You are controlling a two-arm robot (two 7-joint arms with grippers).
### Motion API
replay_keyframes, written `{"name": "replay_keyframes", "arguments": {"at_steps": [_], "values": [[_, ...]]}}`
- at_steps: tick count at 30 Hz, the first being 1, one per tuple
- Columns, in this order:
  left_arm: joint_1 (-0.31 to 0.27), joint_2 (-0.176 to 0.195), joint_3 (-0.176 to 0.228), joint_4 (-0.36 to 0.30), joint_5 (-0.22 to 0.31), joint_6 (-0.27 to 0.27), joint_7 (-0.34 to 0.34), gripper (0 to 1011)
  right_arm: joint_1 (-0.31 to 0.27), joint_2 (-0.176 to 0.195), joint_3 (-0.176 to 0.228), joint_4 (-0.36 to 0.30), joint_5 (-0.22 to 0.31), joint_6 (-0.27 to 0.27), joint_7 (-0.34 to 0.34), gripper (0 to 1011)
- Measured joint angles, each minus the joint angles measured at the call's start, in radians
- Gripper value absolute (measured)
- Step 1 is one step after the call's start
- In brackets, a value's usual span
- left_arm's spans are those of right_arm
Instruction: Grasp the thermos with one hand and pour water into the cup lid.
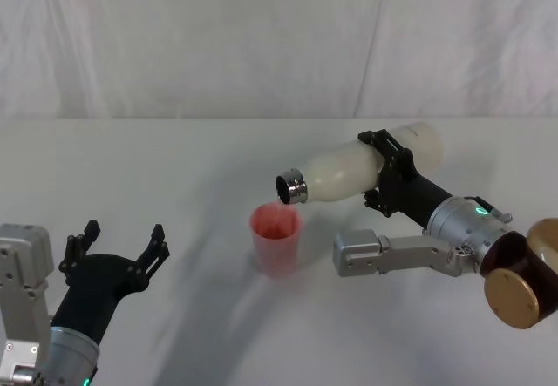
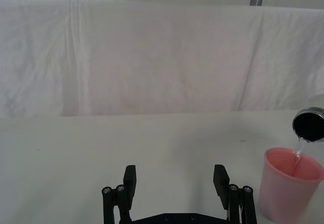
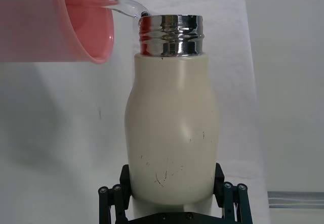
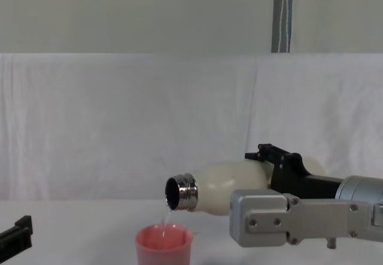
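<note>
My right gripper (image 1: 390, 172) is shut on the cream-white thermos (image 1: 362, 170), holding it tipped almost flat above the table. Its steel neck (image 1: 292, 187) hangs over the pink cup lid (image 1: 276, 239), which stands upright on the white table. A thin stream of water (image 4: 166, 218) runs from the neck into the cup lid (image 4: 164, 246). The right wrist view shows the thermos (image 3: 172, 133) between the fingers (image 3: 227, 196), with water (image 3: 124, 5) arcing into the cup lid (image 3: 66, 27). My left gripper (image 1: 118, 245) rests open at the near left, away from the cup lid (image 2: 289, 184).
A white cloth (image 1: 174, 168) covers the table and a white curtain (image 1: 261, 37) hangs behind it. A grey boxy arm casing (image 1: 366, 253) sits low beside the cup lid on the right. A vertical pole (image 4: 282, 15) stands behind the curtain.
</note>
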Motion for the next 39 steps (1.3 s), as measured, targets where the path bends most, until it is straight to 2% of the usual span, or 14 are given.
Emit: {"name": "replay_keyframes", "arguments": {"at_steps": [33,36,39], "values": [[0.0,0.0,0.0,0.0,0.0,0.0,0.0,1001,0.004,0.004,-0.003,-0.006,-0.005,0.001,0.008,950],[0.0,0.0,0.0,0.0,0.0,0.0,0.0,1001,0.001,0.002,0.004,-0.008,0.012,-0.002,0.013,950],[0.0,0.0,0.0,0.0,0.0,0.0,0.0,1001,-0.011,-0.006,0.022,-0.013,0.056,-0.011,0.023,950]]}}
